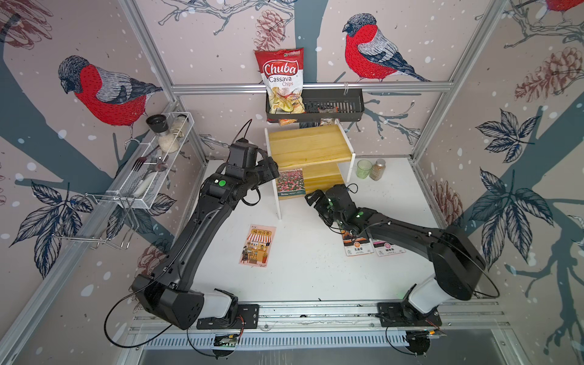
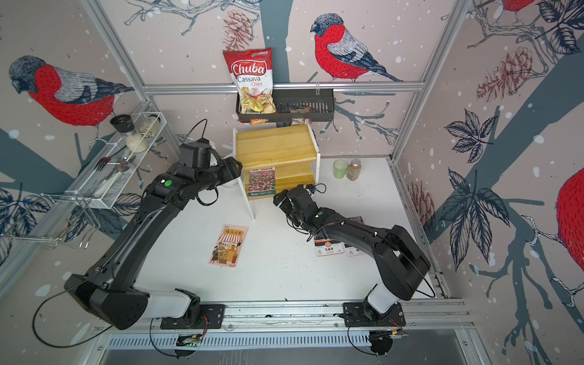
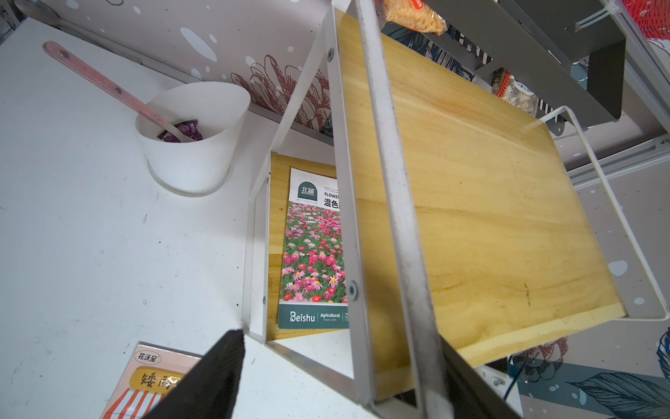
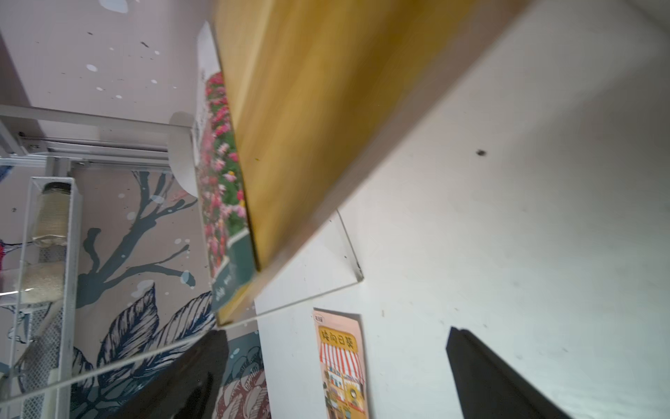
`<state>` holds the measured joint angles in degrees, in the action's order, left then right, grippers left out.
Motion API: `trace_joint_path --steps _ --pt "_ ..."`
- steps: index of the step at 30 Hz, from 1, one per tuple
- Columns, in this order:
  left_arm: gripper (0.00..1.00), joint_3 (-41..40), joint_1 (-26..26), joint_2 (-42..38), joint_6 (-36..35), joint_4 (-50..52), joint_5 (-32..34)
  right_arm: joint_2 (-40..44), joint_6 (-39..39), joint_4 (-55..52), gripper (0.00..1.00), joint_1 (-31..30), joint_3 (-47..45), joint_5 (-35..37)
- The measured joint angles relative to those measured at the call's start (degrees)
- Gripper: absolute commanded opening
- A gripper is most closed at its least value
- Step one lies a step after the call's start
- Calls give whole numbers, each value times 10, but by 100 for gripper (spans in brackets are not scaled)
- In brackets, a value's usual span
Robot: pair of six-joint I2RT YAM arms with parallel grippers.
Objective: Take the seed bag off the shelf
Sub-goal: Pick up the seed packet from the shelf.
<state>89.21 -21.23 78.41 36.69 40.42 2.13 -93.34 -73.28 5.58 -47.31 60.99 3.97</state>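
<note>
On the lower board of the shelf (image 1: 308, 147), expect a light, floppy seed bag (image 1: 290, 182); pinch its near edge; right claw (image 1: 313, 199) wide open, empty; left claw (image 3: 339, 337) astride shelf, hold unclear

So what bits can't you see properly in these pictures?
- Seed bag: in the left wrist view, the shelf's top board covers part of it.
- Two packets: the right arm covers part of each in both top views.
- Right wrist view: blurred, so the seed bag's print is unreadable.
- Left gripper: the picture edge cuts its fingers; whether they squeeze the shelf is unclear.
</note>
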Motion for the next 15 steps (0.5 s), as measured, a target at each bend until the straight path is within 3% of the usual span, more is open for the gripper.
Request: trace_joint_path --steps 12,15 --pt "78 -7 0 0 2 -7 -2 -114 10 42 100 0 97 0" --pt "78 -7 0 0 2 -8 -3 -132 2 42 96 0 111 8"
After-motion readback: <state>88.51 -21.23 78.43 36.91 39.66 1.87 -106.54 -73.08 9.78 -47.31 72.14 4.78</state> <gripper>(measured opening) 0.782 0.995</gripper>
